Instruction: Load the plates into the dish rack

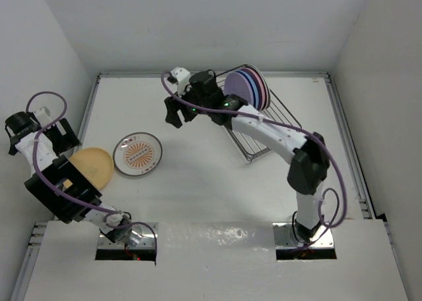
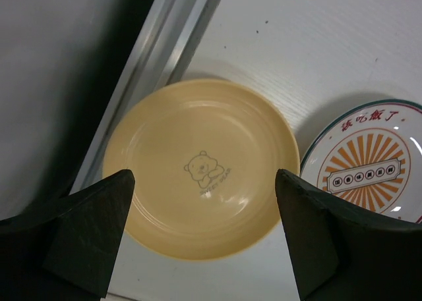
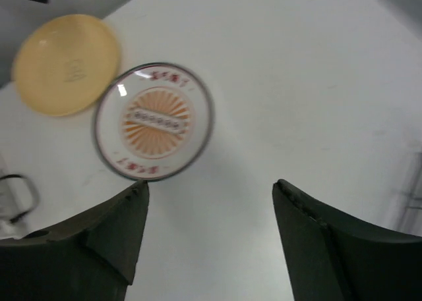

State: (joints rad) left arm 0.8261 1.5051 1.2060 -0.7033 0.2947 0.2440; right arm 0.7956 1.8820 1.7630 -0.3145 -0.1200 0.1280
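On the white counter [image 1: 198,189], nearest the arm bases at the left edge, lies the plain yellow-orange round plate [image 2: 198,163], flat and face up beside a metal rail [image 2: 155,64]; a small line-drawn bear [image 2: 203,169] is printed in its middle, with a line of writing under it that is too small to read; the left gripper [image 2: 208,242] hangs over the near rim of this plate with its fingers spread wide, holding nothing.

Just to the right, near but apart from it, rests the white round plate with an orange sunburst [image 1: 137,153], dark-rimmed; red Chinese characters along its rim appear to read 该吃饭了 in the left wrist view, and the small characters on its central banner cannot be read.

Farther in, the right gripper [image 1: 178,113] hovers above bare counter, fingers [image 3: 99,242] wide apart and empty.

Farthest back on the right sits the silver wire dish rack [image 1: 264,133]; at its far end several plates stand on edge, a purple plate [image 1: 237,87] facing forward, with blue and pink rims behind it.
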